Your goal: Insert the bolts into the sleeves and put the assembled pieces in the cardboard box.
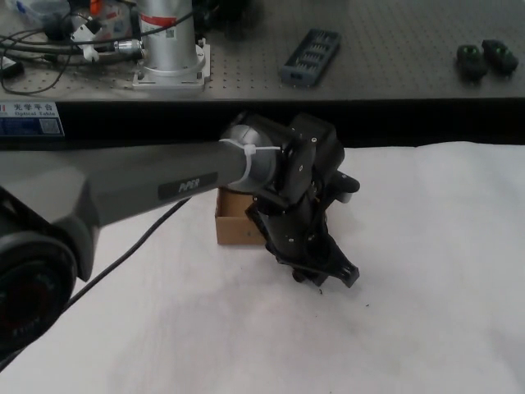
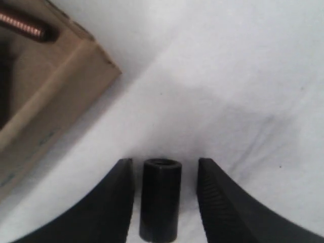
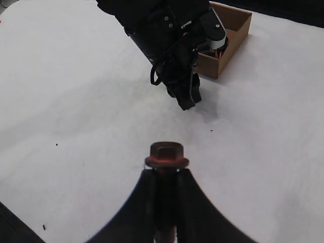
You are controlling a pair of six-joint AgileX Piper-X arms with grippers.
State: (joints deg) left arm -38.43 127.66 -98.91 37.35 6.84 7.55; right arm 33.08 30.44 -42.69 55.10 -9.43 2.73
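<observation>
Two pincers are sharing the job. The left pincer (image 2: 164,167), at the high view's centre, is straddling the sleeve (image 2: 161,200) with narrow gaps, likely readying a grip. The sleeve's axis is running along the fingers, bore outward. The right pincer (image 3: 167,174) is clamping the bolt (image 3: 167,157), head outward for insertion. The box (image 1: 234,228) is sitting just behind.

Bright, even light; soft shadow beside the left gripper (image 3: 186,101) on cloth (image 3: 76,101).

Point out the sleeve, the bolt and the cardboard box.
sleeve (image 2: 160,200), left wrist view, its side.
bolt (image 3: 166,156), right wrist view, its head.
cardboard box (image 1: 234,231), high view, its front wall.
</observation>
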